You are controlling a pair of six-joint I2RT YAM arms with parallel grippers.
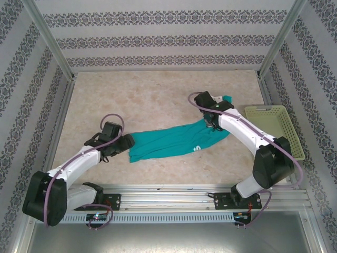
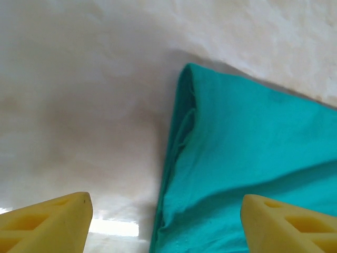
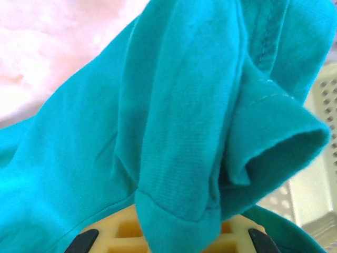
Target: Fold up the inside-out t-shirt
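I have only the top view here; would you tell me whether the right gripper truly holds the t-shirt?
Observer: Yes. In the right wrist view the right gripper is shut on a bunched fold of the t-shirt.
Operator: Thank you. And the left gripper?
Observer: The left gripper is open; in its wrist view one yellow finger is over bare table, the other over the cloth's folded edge.
Operator: Is a sleeve nearby?
Observer: Yes, a sleeve opening hangs beside the right grip, with the basket behind it.

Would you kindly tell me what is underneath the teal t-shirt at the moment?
The t-shirt lies on the beige table, which shows around it. Its right end is pinched in the shut jaws of the right arm. Anything beneath the cloth is covered and cannot be seen.
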